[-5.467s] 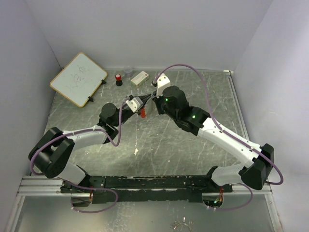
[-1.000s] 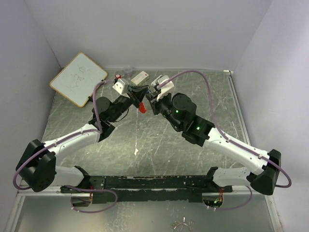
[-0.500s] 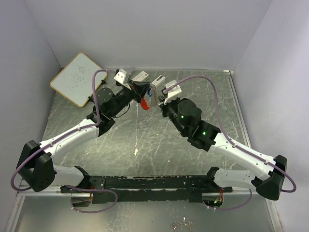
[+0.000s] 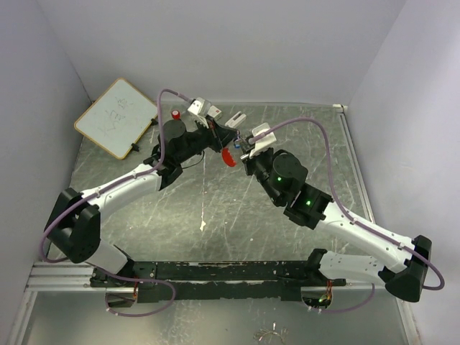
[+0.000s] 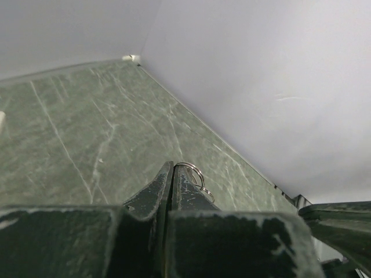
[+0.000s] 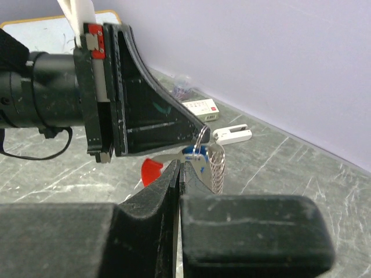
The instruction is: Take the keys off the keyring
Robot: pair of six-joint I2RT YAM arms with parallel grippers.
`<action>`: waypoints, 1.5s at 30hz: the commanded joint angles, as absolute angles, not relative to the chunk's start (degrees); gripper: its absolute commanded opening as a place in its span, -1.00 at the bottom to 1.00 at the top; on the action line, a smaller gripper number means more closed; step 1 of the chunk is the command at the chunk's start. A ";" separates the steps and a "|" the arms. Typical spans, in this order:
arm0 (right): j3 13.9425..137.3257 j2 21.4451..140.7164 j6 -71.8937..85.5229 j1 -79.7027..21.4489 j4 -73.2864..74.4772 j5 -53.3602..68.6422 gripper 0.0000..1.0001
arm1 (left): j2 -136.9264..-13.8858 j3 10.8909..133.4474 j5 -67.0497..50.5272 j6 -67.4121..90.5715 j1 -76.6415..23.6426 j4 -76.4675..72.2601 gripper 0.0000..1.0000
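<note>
Above the marbled green table, left end effector clamps the keyring, right end effector pinches keys.

Left arm and right arm extend forward and inward; left gripper and right gripper nearly meet, each with 2 fingers pressed together.
</note>
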State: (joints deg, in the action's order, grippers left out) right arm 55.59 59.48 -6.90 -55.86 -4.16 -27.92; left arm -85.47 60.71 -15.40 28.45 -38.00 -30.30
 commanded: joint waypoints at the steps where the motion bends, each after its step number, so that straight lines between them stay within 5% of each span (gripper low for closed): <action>1: 54.52 59.07 -9.32 -55.98 -8.53 -29.09 -0.94 | -85.58 62.85 -20.45 32.58 -37.53 -32.81 -0.86; 18: 53.65 62.06 -9.20 -55.99 -8.12 -31.11 -0.81 | -85.39 63.47 -18.87 33.11 -37.48 -31.55 -0.86; 45: 52.23 63.32 -9.75 -55.94 -11.25 -32.34 -0.89 | -85.39 63.19 -22.57 35.42 -37.62 -33.64 -0.86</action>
State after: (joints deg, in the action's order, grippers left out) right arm 52.80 62.92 -9.50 -55.86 -9.61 -31.77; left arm -86.39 61.36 -20.51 34.35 -37.91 -30.39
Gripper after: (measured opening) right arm 0.055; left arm 0.074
